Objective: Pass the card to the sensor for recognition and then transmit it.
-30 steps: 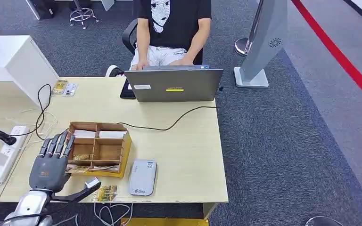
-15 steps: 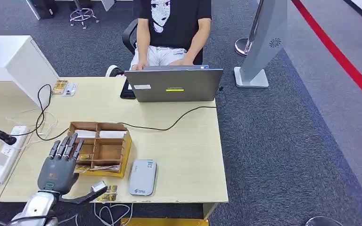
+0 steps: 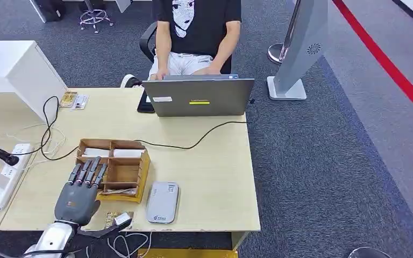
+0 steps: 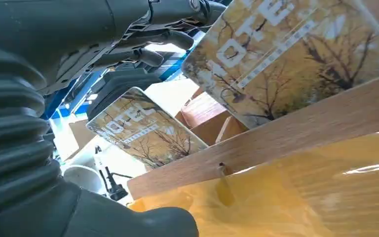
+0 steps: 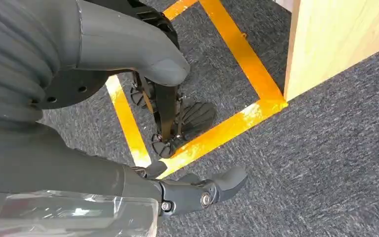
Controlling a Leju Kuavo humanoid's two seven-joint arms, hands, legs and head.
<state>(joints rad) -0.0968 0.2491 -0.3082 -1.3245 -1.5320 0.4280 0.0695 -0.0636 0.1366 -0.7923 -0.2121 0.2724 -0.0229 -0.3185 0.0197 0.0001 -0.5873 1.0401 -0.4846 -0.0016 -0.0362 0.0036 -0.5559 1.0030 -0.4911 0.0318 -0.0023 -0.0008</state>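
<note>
Your left hand [image 3: 78, 201] hovers over the near left part of the bench [image 3: 209, 172], its fingers [image 3: 88, 171] stretched out flat and close together over the near compartments of the wooden box [image 3: 119, 169], the thumb close beside the palm. It holds nothing that you can see. Just beside the wrist camera, a card [image 3: 114, 219] lies flat at the near edge of the bench, partly hidden by the camera and its mount.

From the left wrist you see two more cards printed with bare trees and the word HOTEL: one card in the box [image 4: 145, 129] leans behind a wooden wall [image 4: 286, 133] of the box, right under the dark fingers [image 4: 148, 57], and a larger-looking second card [image 4: 296, 59] stands tilted in front of it. You cannot tell whether the fingers touch either one.

The grey sensor [image 3: 163, 201] lies flat just right of the box, near the near edge. A laptop [image 3: 199, 97] stands at the far edge with a person [image 3: 196, 32] seated behind it.

Your right hand [image 5: 128, 54] hangs beside the bench over the carpet and yellow floor tape [image 5: 227, 123], fingers [image 5: 202, 190] loosely curled and holding nothing.
</note>
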